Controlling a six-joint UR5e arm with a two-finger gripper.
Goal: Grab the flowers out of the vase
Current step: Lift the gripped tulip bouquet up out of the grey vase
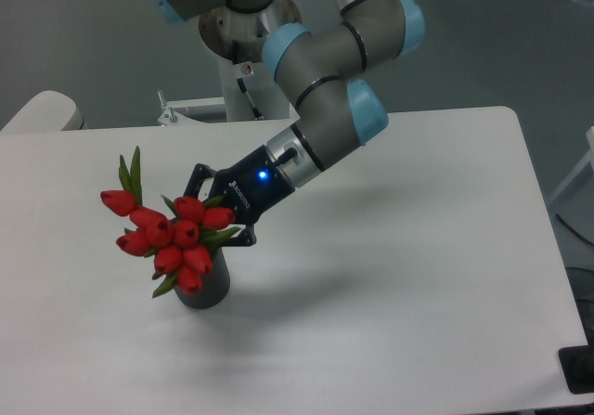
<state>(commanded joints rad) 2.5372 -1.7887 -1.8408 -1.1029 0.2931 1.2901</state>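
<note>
The flowers [172,234], a bunch of red tulip buds with narrow green leaves, lean out to the left over the vase [212,284], a small dark grey cylinder on the white table [399,276]. My gripper [221,218] reaches in from the right at a downward slant and is shut on the flowers just behind the buds. The stems are hidden by the buds and the fingers, so I cannot tell whether their ends are still inside the vase mouth. The lowest buds cover the vase's rim.
The arm's base column [243,53] stands at the table's far edge with a small bracket [190,110] beside it. A pale rounded object [39,113] sits off the far left corner. A dark item [577,370] lies at the lower right.
</note>
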